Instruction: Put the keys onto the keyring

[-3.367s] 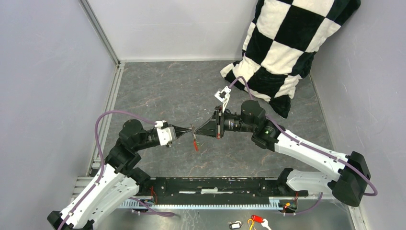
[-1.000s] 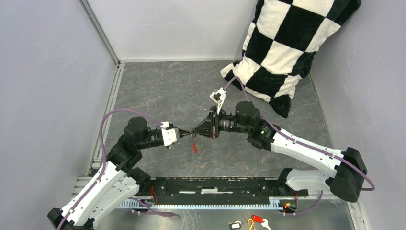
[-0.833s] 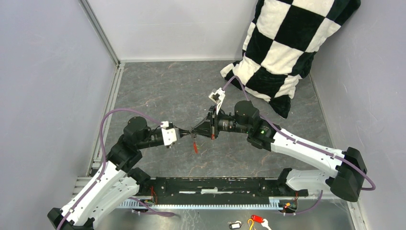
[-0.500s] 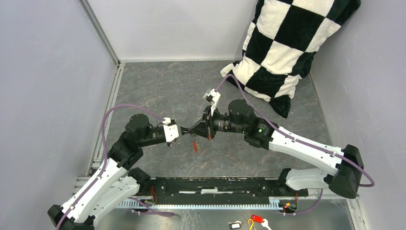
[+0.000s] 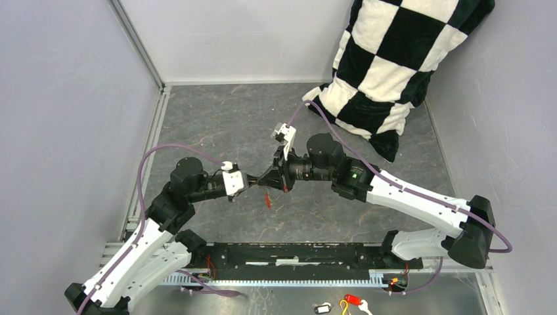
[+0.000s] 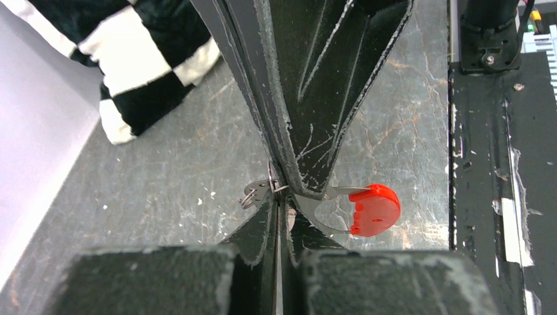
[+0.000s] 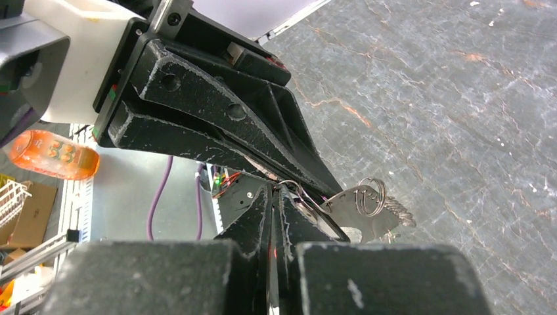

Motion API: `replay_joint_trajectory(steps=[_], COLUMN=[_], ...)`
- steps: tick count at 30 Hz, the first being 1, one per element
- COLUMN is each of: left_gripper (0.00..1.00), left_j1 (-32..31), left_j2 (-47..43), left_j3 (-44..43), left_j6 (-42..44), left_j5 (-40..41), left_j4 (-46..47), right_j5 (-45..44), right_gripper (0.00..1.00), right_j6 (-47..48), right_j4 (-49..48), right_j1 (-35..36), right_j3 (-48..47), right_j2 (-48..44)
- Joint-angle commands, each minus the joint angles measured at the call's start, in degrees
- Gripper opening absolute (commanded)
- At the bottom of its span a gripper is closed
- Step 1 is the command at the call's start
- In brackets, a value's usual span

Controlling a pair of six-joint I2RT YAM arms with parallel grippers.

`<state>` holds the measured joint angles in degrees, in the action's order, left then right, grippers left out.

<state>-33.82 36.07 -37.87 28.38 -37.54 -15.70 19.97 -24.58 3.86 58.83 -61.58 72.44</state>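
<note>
While left claw (image 5: 255, 180) and right claw (image 5: 265, 178) meet tip to tip, both clenched on the keyring (image 6: 253, 194), red key (image 6: 373, 209) hangs just below them, nearer the right one.

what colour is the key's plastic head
Red; the key head shows best in the left wrist view.

Overhead looks down; wrist views close, facing each other.
</note>
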Motion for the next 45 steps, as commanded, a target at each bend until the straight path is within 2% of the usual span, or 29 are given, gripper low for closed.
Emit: replay_joint_trajectory(steps=[1,7,20,25,33,38,45], left_gripper=[0.02,0.02,0.02,0.02,0.02,0.02,0.02], left_j1=[-0.21,-0.23,-0.19,-0.21,-0.20,-0.20,-0.19], left_j2=[-3.19,-2.01,-0.37,2.84,6.52,7.44,5.28], left_j3=[0.18,0.39,5.02,4.75,4.96,4.94,5.68], left_j6=[-3.25,-8.32,-18.72,-23.28,-30.87,-33.66,-35.66], left_j5=[-4.00,-3.70,0.63,3.88,2.64,1.01,-0.26], left_j4=[9.64,15.30,38.64,46.01,57.46,60.43,57.81], right_j5=[4.66,6.29,2.69,5.78,9.63,7.04,3.84], right_gripper=[0.05,0.08,0.16,0.17,0.24,0.26,0.32], right_j6=[2.01,1.68,0.69,-3.97,-7.75,-6.03,-3.76], right_j4=[0.99,3.36,9.54,4.74,2.26,6.90,10.14], right_j1=[0.82,0.80,1.07,1.03,1.01,0.96,0.81], right_j3=[-4.45,-7.05,-15.95,-16.27,-18.55,-21.61,-24.47], right_j2=[1.29,2.25,3.71,3.32,4.71,4.69,3.85])
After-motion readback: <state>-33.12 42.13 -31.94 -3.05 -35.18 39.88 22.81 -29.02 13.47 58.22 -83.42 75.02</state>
